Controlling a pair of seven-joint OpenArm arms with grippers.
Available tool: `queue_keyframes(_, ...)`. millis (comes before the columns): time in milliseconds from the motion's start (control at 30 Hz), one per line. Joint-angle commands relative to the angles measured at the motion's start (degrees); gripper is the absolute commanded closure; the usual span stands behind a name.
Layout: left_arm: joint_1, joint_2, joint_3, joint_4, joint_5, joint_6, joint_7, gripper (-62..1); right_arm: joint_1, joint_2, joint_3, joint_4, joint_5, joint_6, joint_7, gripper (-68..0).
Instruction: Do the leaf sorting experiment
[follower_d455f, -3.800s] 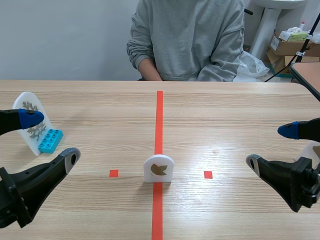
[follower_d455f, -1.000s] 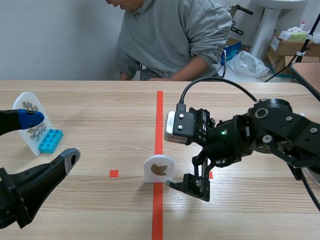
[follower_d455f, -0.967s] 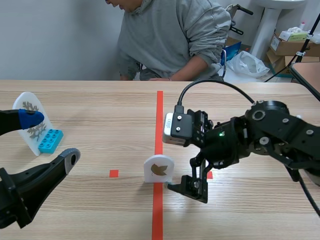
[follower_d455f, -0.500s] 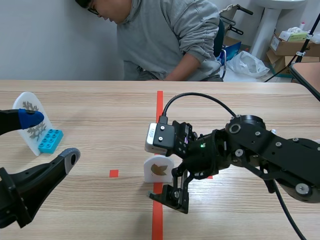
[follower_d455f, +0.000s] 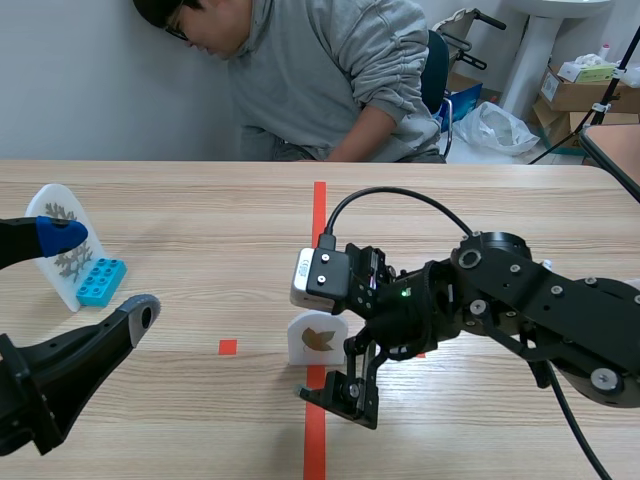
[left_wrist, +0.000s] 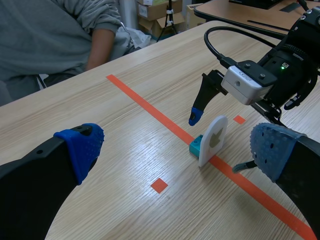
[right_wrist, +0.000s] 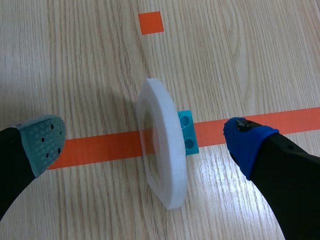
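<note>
Leaf card (right_wrist: 162, 150), upright on its teal brick (right_wrist: 186, 131) btwn the spread, non-touching fingers of the right gripper (right_wrist: 145, 141), looks light, stiff, slick & tippy, so pinch its flat faces, w/ broad axis running ahead of gripper, leaf face toward grey-green pad.

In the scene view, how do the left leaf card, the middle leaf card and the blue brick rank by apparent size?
1. left leaf card, clearly the largest
2. middle leaf card
3. blue brick, which looks much smaller than the middle leaf card
</note>
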Motion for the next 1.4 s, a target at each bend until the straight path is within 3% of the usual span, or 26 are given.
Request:
queue_keyframes(0,-0.20,0.15,0.20,0.66,-0.57,-0.31,-0.96,-62.3,0.50,0.33,0.07,0.83,0.46,0.20,0.59,-66.9)
queue_keyframes(67,-0.20,0.15,0.20,0.66,-0.57,-0.31,-0.96,-62.3,0.50,0.33,0.07,0.83,0.46,0.20,0.50,-60.4)
queue_keyframes(267,-0.20,0.15,0.20,0.66,-0.57,-0.31,-0.96,-62.3,0.52,0.33,0.07,0.83,0.46,0.17,0.39,-31.0)
queue_keyframes(633,-0.20,0.15,0.20,0.66,-0.57,-0.31,-0.96,-62.3,0.52,0.33,0.07,0.83,0.46,0.04,0.39,-1.8)
queue_keyframes(1133,-0.20,0.13,0.20,0.66,-0.57,-0.31,-0.94,-62.3,0.52,0.33,1.77,1.46,1.25,0.26,0.13,-0.7)
queue_keyframes(1367,-0.20,0.13,0.20,0.66,-0.57,-0.31,-0.92,-62.3,-0.20,0.48,6.88,1.73,9.44,0.26,-2.19,-0.7)
